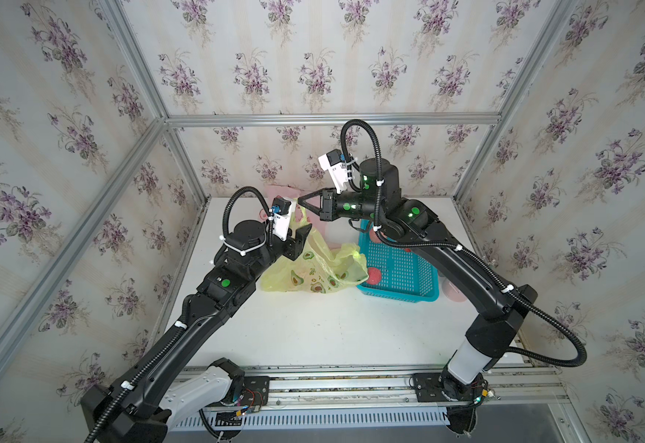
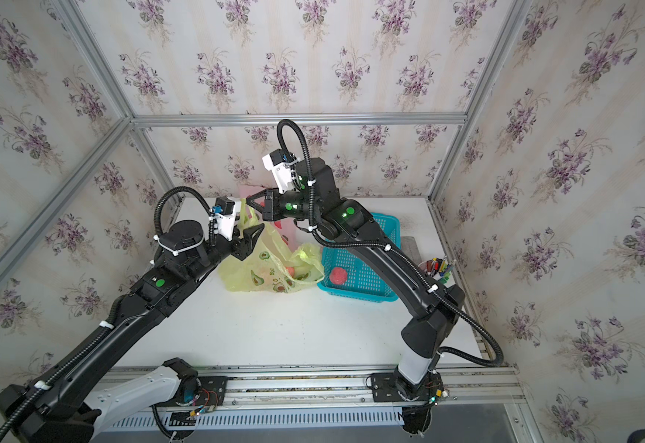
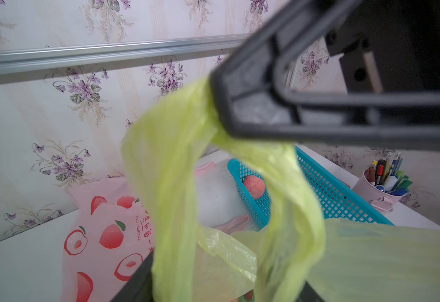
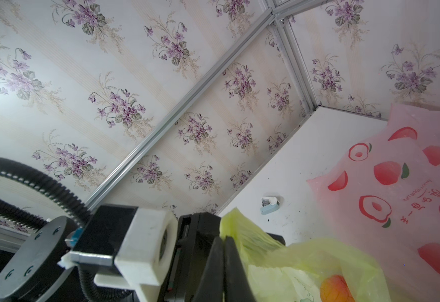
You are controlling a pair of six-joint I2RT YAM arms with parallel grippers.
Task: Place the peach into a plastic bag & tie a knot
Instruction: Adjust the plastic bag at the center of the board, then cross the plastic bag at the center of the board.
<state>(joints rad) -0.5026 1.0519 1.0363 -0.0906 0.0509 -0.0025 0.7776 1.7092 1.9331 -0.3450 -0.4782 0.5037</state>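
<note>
Right gripper (image 1: 301, 204) clamped tight on handle of yellow bag (image 1: 315, 270); handle held up, bag bottom on table (image 1: 313, 330). Left gripper (image 2: 256, 229) just beside bag, jaws apart, handle loop hanging between them (no grip seen). Peach (image 4: 336, 289) inside bag, visible through plastic. Second peach (image 1: 373, 275) in blue basket (image 1: 399, 296) beside bag.

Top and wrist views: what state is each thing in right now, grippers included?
Yellow bag: on the table, one handle lifted, not knotted.
Peach in bag: inside the yellow bag.
Peach in basket: loose, untouched.
Basket: upright on the table.
Pink bag: lying unused at the back.
Pen cup: upright, full of pens.
Right gripper: shut on the yellow bag's handle.
Left gripper: open beside the bag.
</note>
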